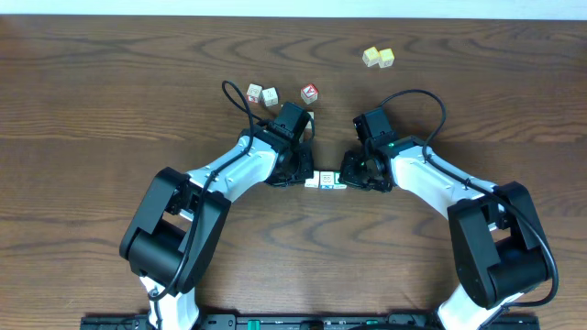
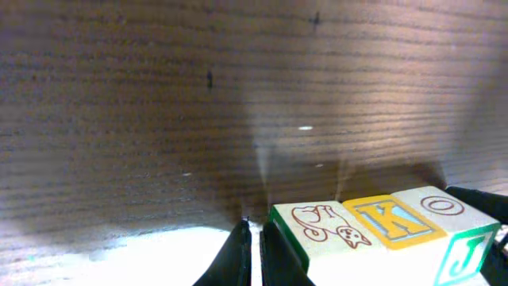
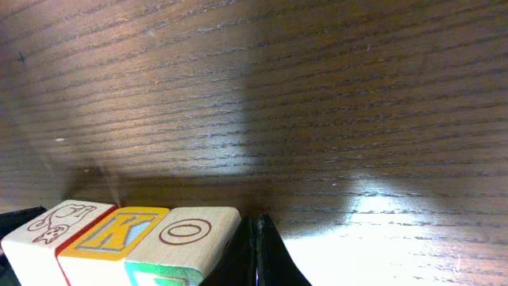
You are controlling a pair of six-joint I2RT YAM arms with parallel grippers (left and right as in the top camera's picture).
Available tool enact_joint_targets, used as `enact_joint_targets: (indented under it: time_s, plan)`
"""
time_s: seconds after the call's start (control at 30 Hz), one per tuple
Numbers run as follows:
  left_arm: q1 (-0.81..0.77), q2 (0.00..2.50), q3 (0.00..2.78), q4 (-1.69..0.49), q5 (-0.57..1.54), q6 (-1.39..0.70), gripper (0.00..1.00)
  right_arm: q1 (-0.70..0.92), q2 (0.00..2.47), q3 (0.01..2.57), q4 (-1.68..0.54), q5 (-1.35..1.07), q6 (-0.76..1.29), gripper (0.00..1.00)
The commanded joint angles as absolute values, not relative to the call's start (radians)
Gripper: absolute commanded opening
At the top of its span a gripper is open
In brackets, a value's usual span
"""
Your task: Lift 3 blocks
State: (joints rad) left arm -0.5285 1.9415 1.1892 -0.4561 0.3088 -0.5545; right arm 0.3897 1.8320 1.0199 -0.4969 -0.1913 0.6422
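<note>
Furniture: dark brown wood-grain table [image 1: 92, 92], filling nearly the whole overhead view.
Beyond the table: pale strip [image 1: 293, 5] along the 12 o'clock edge; whether wall or floor cannot be told.
Near edge: black rail [image 1: 303, 323] at 6 o'clock.
Light: bright glare [image 2: 159, 242] on the tabletop, at 7 o'clock in the left wrist view and at 4 o'clock in the right.

From above, the blocks [image 1: 326, 182] are partly covered at both ends by the left end effector [image 1: 305, 178] and the right end effector [image 1: 348, 180], their letters too small to read. In both wrist views the bottom edge cuts off the blocks' lower faces and most of the fingertips [image 2: 234, 262].
</note>
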Motion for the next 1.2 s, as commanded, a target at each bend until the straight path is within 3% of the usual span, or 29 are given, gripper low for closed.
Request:
enact_joint_targets:
  time_s: [0.0, 1.17]
  plan:
    - [-0.529, 1.958, 1.182, -0.449, 0.306, -0.563, 0.08, 0.397, 1.852, 1.012, -0.498, -0.193, 0.627, 0.01]
    - [-0.528, 1.942, 1.182, -0.462, 0.355, -0.581, 0.07, 0.397, 1.851, 1.013, -0.455, -0.298, 0.627, 0.01]
